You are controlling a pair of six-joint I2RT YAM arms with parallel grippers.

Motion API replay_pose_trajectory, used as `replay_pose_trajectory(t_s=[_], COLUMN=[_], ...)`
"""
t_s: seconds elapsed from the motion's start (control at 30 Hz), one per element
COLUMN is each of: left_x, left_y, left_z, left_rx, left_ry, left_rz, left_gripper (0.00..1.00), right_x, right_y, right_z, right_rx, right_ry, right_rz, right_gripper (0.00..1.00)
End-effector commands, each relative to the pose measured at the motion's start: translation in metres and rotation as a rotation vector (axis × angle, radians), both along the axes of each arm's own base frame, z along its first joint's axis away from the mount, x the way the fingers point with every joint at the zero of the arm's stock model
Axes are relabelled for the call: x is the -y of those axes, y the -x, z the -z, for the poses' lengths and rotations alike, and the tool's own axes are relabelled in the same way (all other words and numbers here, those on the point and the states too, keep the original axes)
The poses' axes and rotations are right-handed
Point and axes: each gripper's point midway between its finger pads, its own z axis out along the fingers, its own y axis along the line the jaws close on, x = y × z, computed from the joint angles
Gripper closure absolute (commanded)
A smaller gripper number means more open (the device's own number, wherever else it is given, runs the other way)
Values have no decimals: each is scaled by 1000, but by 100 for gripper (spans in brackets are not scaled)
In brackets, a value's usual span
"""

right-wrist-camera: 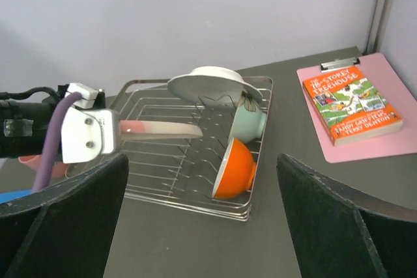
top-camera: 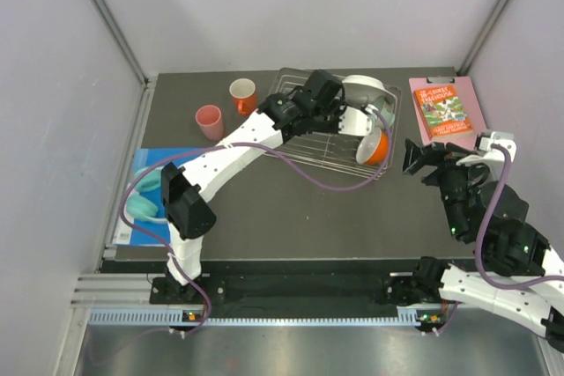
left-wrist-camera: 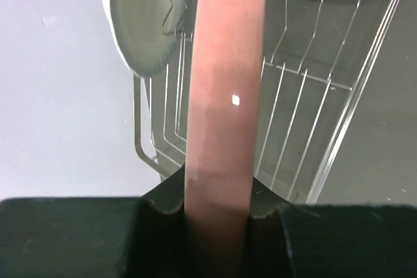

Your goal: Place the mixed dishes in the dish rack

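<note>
My left gripper (top-camera: 333,108) is over the chrome dish rack (top-camera: 310,149) and is shut on the pink-and-cream plate (top-camera: 354,121), held edge-on above the bars. The left wrist view shows the plate (left-wrist-camera: 225,96) between the jaws. In the rack stand the pale grey-white plate (top-camera: 363,88), the mint-green bowl (right-wrist-camera: 251,122) and the orange bowl (top-camera: 375,146) at the right end. The pink cup (top-camera: 209,121) and orange cup (top-camera: 242,94) stand on the table left of the rack. My right gripper (top-camera: 423,158) is open and empty, right of the rack.
A picture book on a pink clipboard (top-camera: 445,110) lies at the back right. Teal headphones (top-camera: 144,197) rest on a blue book (top-camera: 150,165) at the left edge. Grey walls close in the table on three sides.
</note>
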Motion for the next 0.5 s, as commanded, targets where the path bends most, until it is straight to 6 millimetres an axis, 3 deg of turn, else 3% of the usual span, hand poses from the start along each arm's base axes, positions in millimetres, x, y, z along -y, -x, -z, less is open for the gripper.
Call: replay_pose_trajectory(t_s=[0.0,0.47], left_x=[28,62], left_y=[-22,-12], left_z=[-43,-3], left_rx=[210,158], left_ry=[70,36], left_rz=[60,125], left_gripper=[100,100], right_x=[5,9], right_y=[1,2], right_z=[11,24], right_rx=[-24,-36], right_ry=[-12,4], right_rz=[29,43], right_gripper=[5,2])
